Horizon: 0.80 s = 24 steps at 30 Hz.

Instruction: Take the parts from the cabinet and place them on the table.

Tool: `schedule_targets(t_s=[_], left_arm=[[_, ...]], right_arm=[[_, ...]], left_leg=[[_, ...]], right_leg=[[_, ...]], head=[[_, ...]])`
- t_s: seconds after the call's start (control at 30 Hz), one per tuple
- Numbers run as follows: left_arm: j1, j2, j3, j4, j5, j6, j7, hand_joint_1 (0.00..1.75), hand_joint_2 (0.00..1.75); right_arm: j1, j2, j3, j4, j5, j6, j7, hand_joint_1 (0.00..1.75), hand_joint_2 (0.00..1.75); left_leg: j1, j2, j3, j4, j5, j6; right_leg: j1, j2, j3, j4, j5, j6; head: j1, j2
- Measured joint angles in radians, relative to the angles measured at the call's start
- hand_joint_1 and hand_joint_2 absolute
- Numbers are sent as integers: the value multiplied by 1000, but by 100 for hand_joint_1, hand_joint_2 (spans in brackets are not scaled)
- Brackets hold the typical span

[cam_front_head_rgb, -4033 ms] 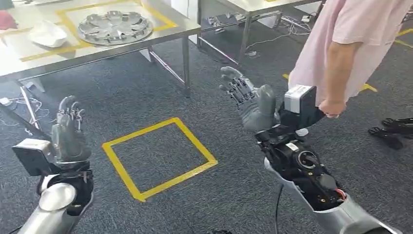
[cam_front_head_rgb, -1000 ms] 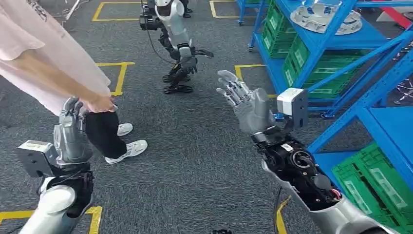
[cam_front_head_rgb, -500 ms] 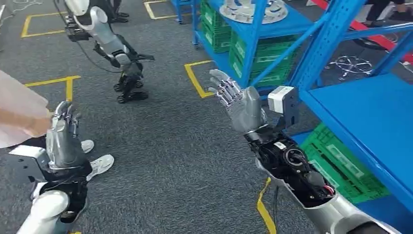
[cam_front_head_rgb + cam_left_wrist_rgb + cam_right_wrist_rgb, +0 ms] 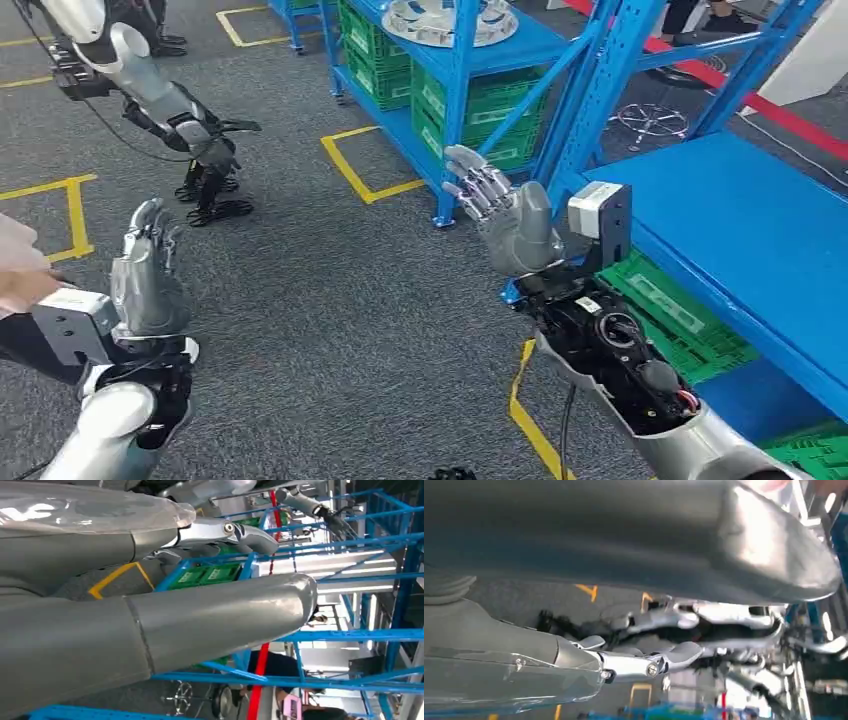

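A round silver part (image 4: 438,20) lies on an upper shelf of the blue cabinet (image 4: 462,62) at the far middle. My left hand (image 4: 146,272) is raised at the lower left with fingers apart and nothing in it. My right hand (image 4: 508,216) is held up at the centre, palm open and empty, in front of the nearer blue shelf (image 4: 735,232). Up close, the left wrist view has my left hand's thumb (image 4: 210,617) against blue racking. My right hand's fingers (image 4: 659,662) are spread in the right wrist view, holding nothing.
Green crates (image 4: 492,128) fill the cabinet's lower shelves, and more green crates (image 4: 678,318) sit under the near shelf. Another robot (image 4: 150,88) stands at the far left. A person's hand (image 4: 22,285) is at the left edge. Yellow tape (image 4: 356,176) marks the grey carpet.
The camera has turned, so the blue racks now sit nearer the middle and the person has slid to the left edge. Both hands keep the same raised, empty pose.
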Motion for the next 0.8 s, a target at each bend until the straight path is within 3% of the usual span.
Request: schedule_targets(t_s=[0.03, 0.07, 0.1, 0.17, 0.2, 0.27, 0.3, 0.33, 0.37, 0.4, 0.43, 0.5, 0.53, 0.57, 0.6, 0.63, 0.7, 0.73, 0.77, 0.8], left_arm=[[0, 0, 0, 0, -1, -1, 0, 0, 0], [0, 0, 0, -1, -1, -1, 0, 0, 0], [-2, 0, 0, -2, -2, -1, -1, 0, 0], [-1, -1, 0, -2, -2, -3, -1, 0, 0], [-3, -2, 0, -3, -2, -3, -1, 0, 0], [-5, -2, 0, -6, -3, -4, -2, 0, 0], [-4, -2, 0, -6, -3, -4, -3, 0, 0], [-1, -2, 0, -6, -3, -4, -2, 0, 0], [3, -1, 0, -6, -2, -4, -2, 0, 0], [5, -1, 0, -6, -2, -4, -2, 0, 0], [6, 0, 0, -6, -2, -4, -2, 0, 0], [4, 1, 0, -6, -2, -4, -2, 0, 0], [3, 1, 0, -6, -3, -4, -2, 0, 0], [2, 1, 0, -6, -4, -4, -3, 0, 0], [2, 1, 0, -6, -5, -3, -3, 0, 0], [2, 1, 0, -6, -5, -3, -4, 0, 0], [-1, 0, 0, -6, -5, -3, -8, 0, 0], [-7, -4, 0, -6, -5, -3, -12, 0, 0], [-10, -6, 0, -6, -5, -5, -16, 0, 0], [-14, -8, 0, -6, -5, -7, -21, 0, 0]], right_arm=[[0, 0, -1, 0, -1, 0, 0, 0, 0], [-2, 0, -1, 0, -1, 0, 0, 0, 0], [-1, 0, -1, -2, -1, 2, -1, 0, 0], [1, 0, -1, -3, -1, 2, 0, 0, 0], [1, 0, -2, -4, -1, 2, 0, 0, 0], [-1, 0, -2, -10, -1, 2, -1, 0, 0], [-1, 0, -2, -10, -1, 2, 0, 0, 0], [0, 0, 0, -10, -1, 2, 0, 0, 0], [2, 0, 0, -10, -1, 2, 0, 0, 0], [4, 0, 0, -10, -1, 2, 0, 0, 0], [5, 0, 0, -10, -1, 2, 0, 0, 0], [5, 0, 0, -10, -1, 2, 0, 0, 0], [5, 0, 0, -10, -1, 2, 0, 0, 0], [5, 0, 0, -10, -1, 2, 0, 0, 0], [5, 0, 0, -11, -1, 2, 1, 0, 0], [6, 0, 0, -11, -1, 2, 0, 0, 0], [8, 0, -2, -13, -3, 3, 0, 0, 0], [9, -3, -3, -15, -6, 3, 0, 0, 0], [5, -3, -3, -16, -6, 3, 0, 0, 0], [3, -5, -3, -17, -6, 3, 0, 0, 0]], left_leg=[[-1, 10, 6, 0, -4, -4], [-8, 17, 7, 2, -8, -11], [-9, 26, 6, 2, -9, -14], [-8, 49, 10, -1, -10, -23], [-8, 62, 15, -1, -12, -31], [1, -26, -8, 56, -53, -38], [2, -50, -47, 137, -95, -39], [2, -62, -99, 238, -136, -41], [2, -65, -140, 311, -159, -43], [2, -65, -165, 346, -156, -43], [2, -65, -161, 324, -129, -42], [4, -76, -91, 158, -31, -36], [6, -104, -46, 60, 14, -32], [12, -164, -26, 16, 5, -30], [13, -142, -29, 10, 9, -31], [4, -132, -28, 12, 7, -28], [3, -112, -22, 8, 9, -15], [9, -94, -16, -3, 13, -9], [8, -85, -12, -6, 11, -4], [6, -71, -9, -6, 9, 0]], right_leg=[[2, -34, 52, -94, 34, -5], [17, -62, 68, -129, 17, -11], [18, -45, 72, -129, 23, -26], [22, -20, 66, -125, 23, -35], [19, -6, 69, -133, 28, -44], [12, 12, 76, -142, 34, -56], [12, 21, 75, -142, 35, -60], [13, 33, 74, -141, 34, -63], [14, 46, 73, -141, 35, -64], [15, 60, 73, -141, 35, -64], [15, 75, 74, -141, 35, -64], [15, 104, 75, -137, 34, -63], [15, 116, 75, -134, 32, -60], [17, 126, 67, -130, 30, -55], [17, 140, 61, -126, 31, -48], [10, 148, 58, -129, 33, -42], [9, 171, 53, -134, 35, -28], [8, 146, 44, -123, 27, -25], [16, 89, 31, -86, 4, -21], [15, 54, -7, -6, -38, -17]], head=[[6, 0], [9, 0], [4, 0], [-2, 0], [-3, 0], [-9, 0], [-16, 0], [-27, 0], [-33, 0], [-35, 0], [-36, 0], [-44, 0], [-47, 0], [-47, 0], [-45, 0], [-44, 0], [-46, 0], [-45, 0], [-36, 0], [-24, 0]])
